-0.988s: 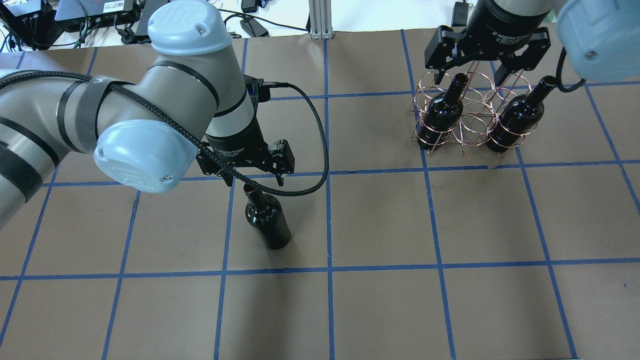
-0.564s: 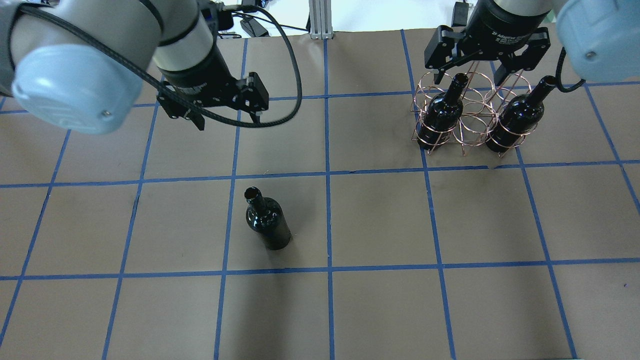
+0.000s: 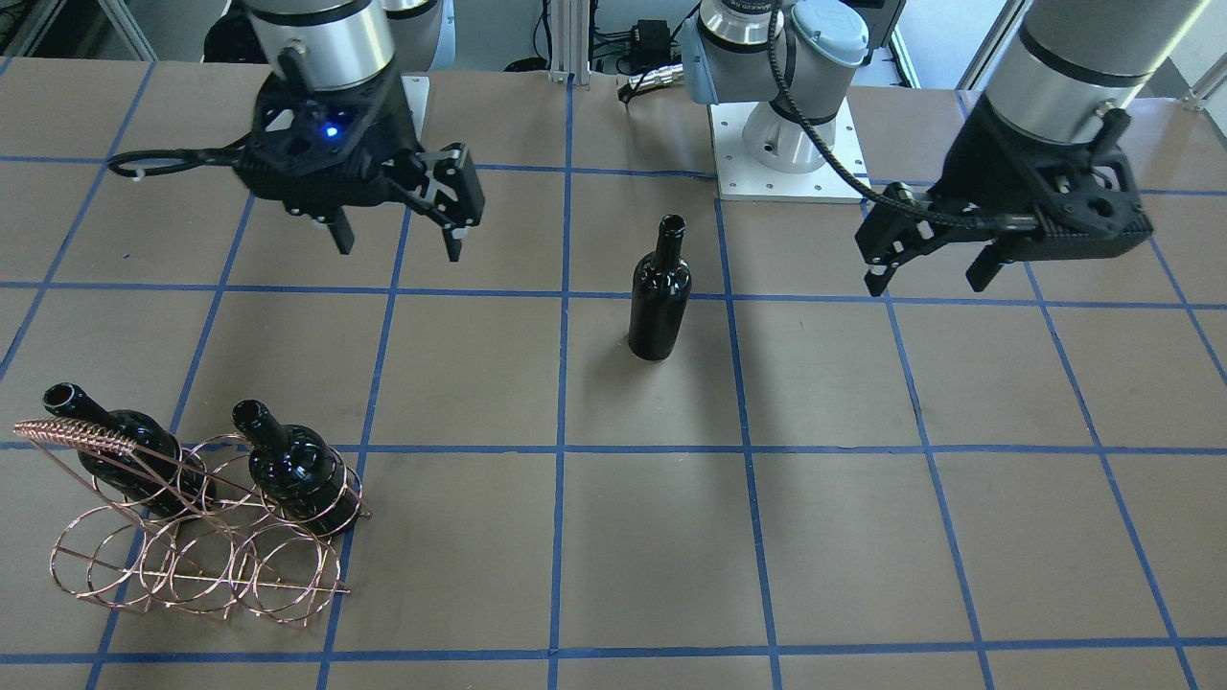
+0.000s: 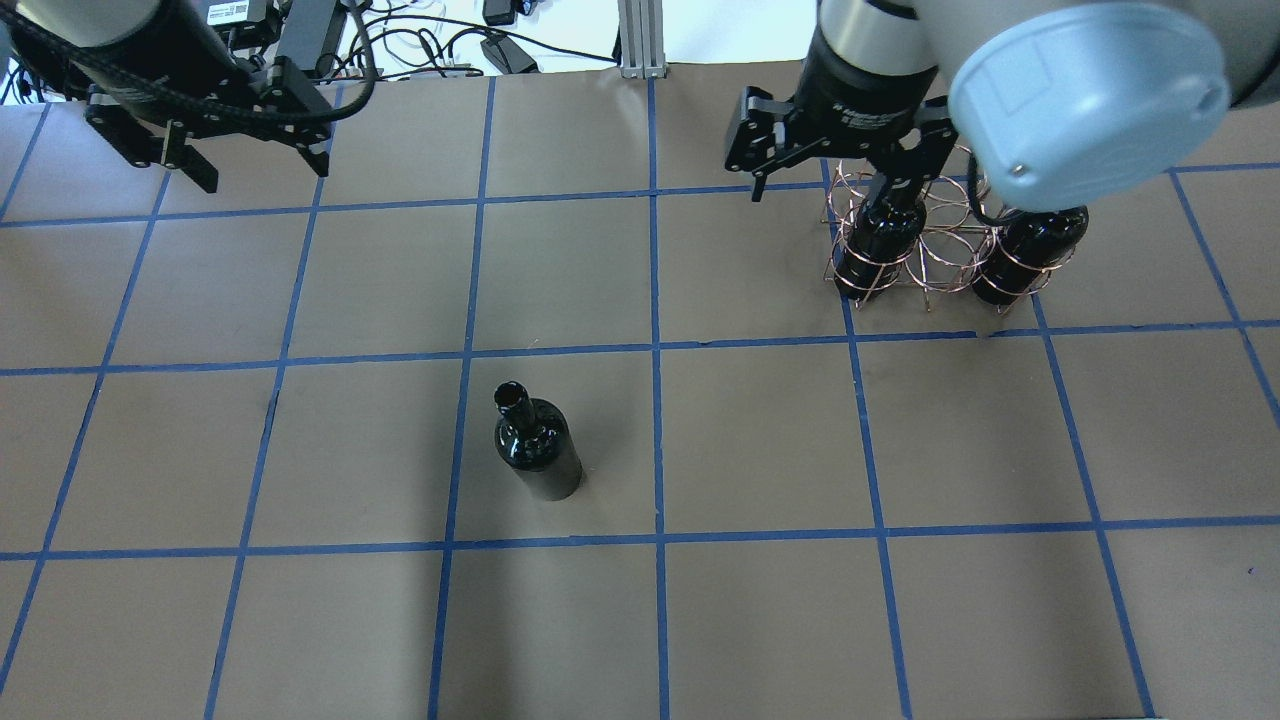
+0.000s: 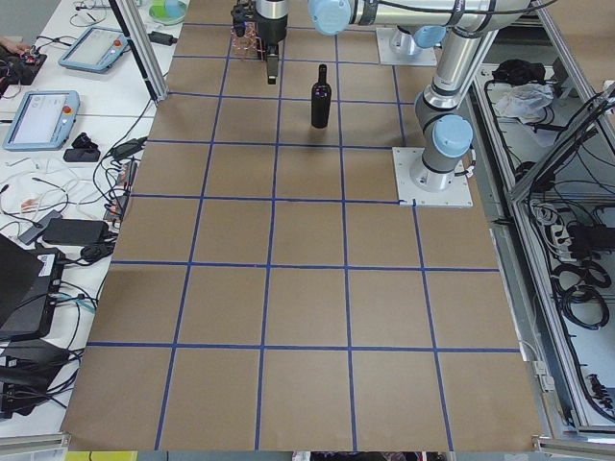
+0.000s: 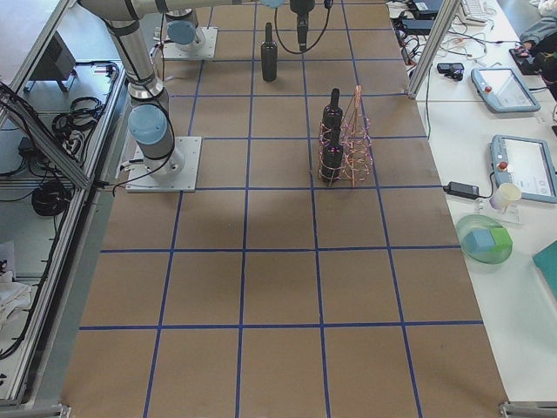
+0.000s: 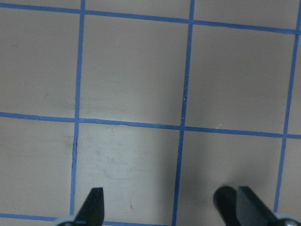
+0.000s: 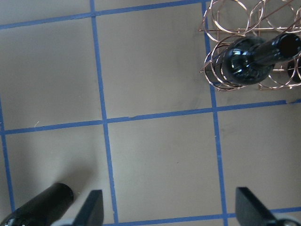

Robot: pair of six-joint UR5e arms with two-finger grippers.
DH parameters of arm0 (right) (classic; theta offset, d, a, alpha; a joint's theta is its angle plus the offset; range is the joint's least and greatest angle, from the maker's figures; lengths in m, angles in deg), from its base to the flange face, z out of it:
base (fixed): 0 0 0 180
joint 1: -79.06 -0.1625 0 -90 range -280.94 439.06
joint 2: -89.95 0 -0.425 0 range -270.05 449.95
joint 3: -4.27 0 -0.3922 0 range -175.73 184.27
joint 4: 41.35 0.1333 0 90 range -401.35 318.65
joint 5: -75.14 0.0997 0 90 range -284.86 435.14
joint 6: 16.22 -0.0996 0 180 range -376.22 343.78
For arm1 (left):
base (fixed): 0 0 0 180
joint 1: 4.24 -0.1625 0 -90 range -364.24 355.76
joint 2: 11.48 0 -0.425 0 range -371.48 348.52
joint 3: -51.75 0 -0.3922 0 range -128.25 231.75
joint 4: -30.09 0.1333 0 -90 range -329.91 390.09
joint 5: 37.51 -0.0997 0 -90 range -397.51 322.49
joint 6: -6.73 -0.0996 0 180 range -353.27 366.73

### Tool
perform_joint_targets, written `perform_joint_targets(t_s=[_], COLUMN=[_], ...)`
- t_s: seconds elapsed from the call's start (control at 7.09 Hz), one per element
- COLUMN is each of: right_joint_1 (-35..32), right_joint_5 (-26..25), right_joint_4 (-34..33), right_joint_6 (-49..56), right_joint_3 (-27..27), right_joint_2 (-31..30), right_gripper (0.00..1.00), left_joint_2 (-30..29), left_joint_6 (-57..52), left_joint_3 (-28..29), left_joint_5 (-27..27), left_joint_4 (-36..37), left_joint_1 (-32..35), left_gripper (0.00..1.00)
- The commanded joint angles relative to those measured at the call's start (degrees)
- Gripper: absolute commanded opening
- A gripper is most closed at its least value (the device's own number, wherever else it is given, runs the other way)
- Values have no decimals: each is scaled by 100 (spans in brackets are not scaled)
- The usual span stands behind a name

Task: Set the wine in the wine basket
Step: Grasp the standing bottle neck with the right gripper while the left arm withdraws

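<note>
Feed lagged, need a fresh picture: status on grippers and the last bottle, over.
Left gripper open, empty. Right gripper open, empty, up by wine basket. Two bottles racked; third bottle upright, alone, ungripped. Nothing standing between it and basket.

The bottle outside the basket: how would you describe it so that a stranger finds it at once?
Start at the brown table with its blue grid. Near its middle one black bottle stands upright, alone. The other two bottles sit in the copper wire basket; this one touches nothing.
</note>
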Motion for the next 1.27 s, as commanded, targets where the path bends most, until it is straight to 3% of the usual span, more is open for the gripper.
perform_joint_targets(t_s=[0.0, 0.42, 0.85, 1.13], right_joint_1=[-932, -1892, -2359, -2395], right_joint_5=[-2, -55, 7, -63], right_joint_4=[-32, -225, -821, -859], right_joint_6=[-752, -2104, -2722, -2653], right_joint_3=[12, 3, 3, 38], right_joint_2=[143, 723, 1276, 1383], right_gripper=[100, 100, 100, 99], left_joint_2=[26, 114, 132, 132], left_joint_6=[-352, -1134, -1144, -1143], left_joint_3=[-37, -81, -81, -81], left_joint_5=[-218, -376, -342, -367], left_joint_4=[-30, -109, -189, -189], left_joint_1=[-274, -345, -486, -486], left_gripper=[100, 100, 100, 100])
